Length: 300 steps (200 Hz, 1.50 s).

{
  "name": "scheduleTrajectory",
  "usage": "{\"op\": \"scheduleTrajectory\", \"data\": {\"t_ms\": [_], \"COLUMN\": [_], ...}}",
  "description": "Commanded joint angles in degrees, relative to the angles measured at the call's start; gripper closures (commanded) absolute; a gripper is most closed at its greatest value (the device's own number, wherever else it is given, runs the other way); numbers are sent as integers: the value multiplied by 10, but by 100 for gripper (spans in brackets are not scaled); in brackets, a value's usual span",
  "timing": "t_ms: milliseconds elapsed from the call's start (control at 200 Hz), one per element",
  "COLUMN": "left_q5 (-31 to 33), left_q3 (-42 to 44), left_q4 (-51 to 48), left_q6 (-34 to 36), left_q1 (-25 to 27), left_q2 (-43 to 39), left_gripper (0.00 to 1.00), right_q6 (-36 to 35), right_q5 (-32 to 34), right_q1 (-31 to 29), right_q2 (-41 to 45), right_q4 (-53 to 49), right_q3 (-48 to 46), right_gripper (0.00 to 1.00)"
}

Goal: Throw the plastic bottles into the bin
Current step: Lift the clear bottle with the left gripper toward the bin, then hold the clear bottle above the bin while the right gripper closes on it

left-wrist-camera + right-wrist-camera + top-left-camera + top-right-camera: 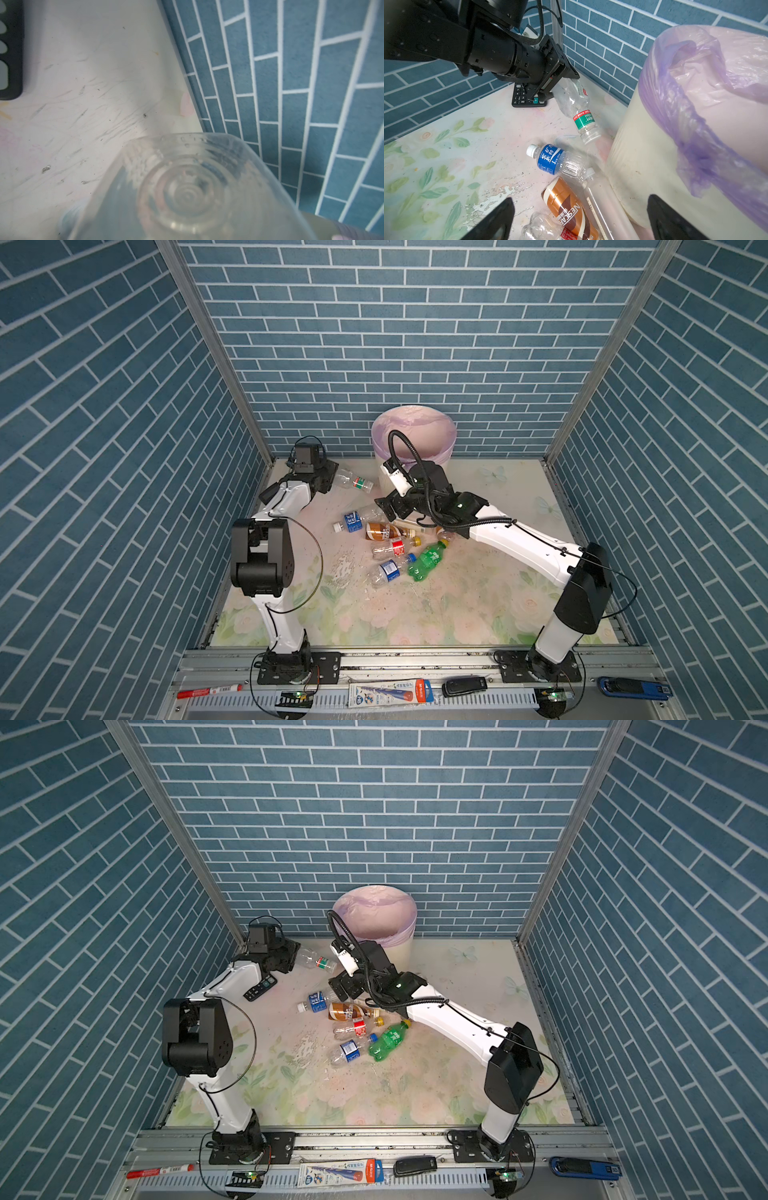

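My left gripper (329, 480) is shut on the base end of a clear plastic bottle (354, 482) with a green and red label, held just above the table left of the bin (413, 435). In the left wrist view that bottle's ribbed base (187, 191) hides the jaws. The right wrist view shows the left gripper (560, 87) clamping the bottle (575, 104), neck tilted down beside the bin's wall (633, 166). My right gripper (581, 216) is open over a pile of bottles: blue-labelled (352, 521), brown-labelled (382, 531), red-labelled (388, 549), blue-capped (388, 570) and green (428, 560).
A black calculator (259, 988) lies under the left arm near the left wall. On the front rail lie a red marker pen (210, 691), a pencil pack (390, 693), a black device (463, 685) and a blue tool (633, 688). Brick walls close in three sides.
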<state>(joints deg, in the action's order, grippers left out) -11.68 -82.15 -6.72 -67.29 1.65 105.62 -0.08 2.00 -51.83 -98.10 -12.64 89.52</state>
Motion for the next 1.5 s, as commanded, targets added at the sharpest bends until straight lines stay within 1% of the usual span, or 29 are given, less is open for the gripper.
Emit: {"op": "scheduleTrajectory", "data": {"t_ms": [0, 275, 315, 330, 365, 515, 675, 865, 1065, 1335, 1495], "left_q5": [-24, -37, -42, -45, -53, -68, -88, -106, -113, -118, -116], "left_q3": [16, 61, 67, 69, 72, 69, 57, 45, 43, 36, 30], "left_q4": [36, 66, 75, 79, 87, 92, 101, 115, 121, 134, 137], "left_q6": [92, 192, 199, 201, 205, 225, 221, 209, 210, 207, 205], "left_q1": [6, 36, 42, 44, 48, 68, 90, 119, 145, 177, 189], "left_q2": [-62, -182, -194, -199, -208, -235, -242, -245, -258, -261, -256], "left_gripper": [48, 47, 47, 47, 47, 46, 46, 45, 45, 44, 43], "right_q6": [31, 46, 50, 51, 55, 69, 70, 70, 69, 75, 88], "right_q5": [-35, -67, -67, -82, -91, -116, -126, -120, -120, -127, -137], "right_q1": [7, 14, 16, 17, 19, 26, 28, 34, 48, 59, 65], "right_q2": [21, 4, 2, 1, -2, -13, -28, -40, -47, -59, -60], "right_q4": [-11, -23, -22, -22, -22, -22, -26, -26, -26, -19, -10], "right_q3": [15, 73, 81, 84, 92, 126, 153, 164, 178, 192, 188], "right_gripper": [1, 1, 1, 1, 1, 1, 1, 1, 3, 9, 17]}}
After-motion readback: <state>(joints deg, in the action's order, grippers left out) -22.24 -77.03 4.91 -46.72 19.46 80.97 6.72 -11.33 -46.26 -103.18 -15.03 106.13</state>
